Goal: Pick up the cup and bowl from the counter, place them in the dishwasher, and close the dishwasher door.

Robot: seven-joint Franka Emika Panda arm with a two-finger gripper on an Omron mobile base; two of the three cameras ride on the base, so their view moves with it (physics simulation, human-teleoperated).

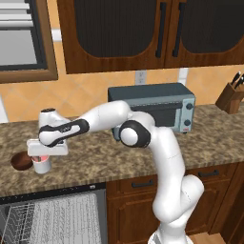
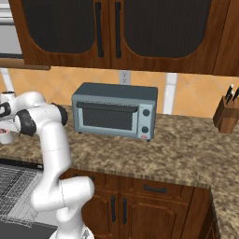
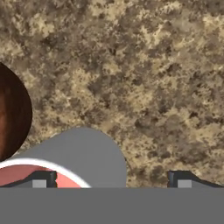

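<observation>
Step in hand: grasping the cup [image 1: 42,165]. It stands on the worktop [image 1: 95,157] just right of the brown bowl [image 1: 21,161], above the open dishwasher [image 1: 52,217]. The gripper [image 1: 44,155] sits over it with jaws released, off-centre. Centre the rim between the jaws, descend, avoid the bowl.

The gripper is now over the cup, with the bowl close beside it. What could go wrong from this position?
1. In the hand view one fingertip sits over the cup opening, not outside its wall; coming down, it might hit the rim and tip the cup.
2. The bowl lies right beside the cup, so the open gripper may knock it.
3. Both stand near the counter edge above the open dishwasher; a push could send them over.
</observation>
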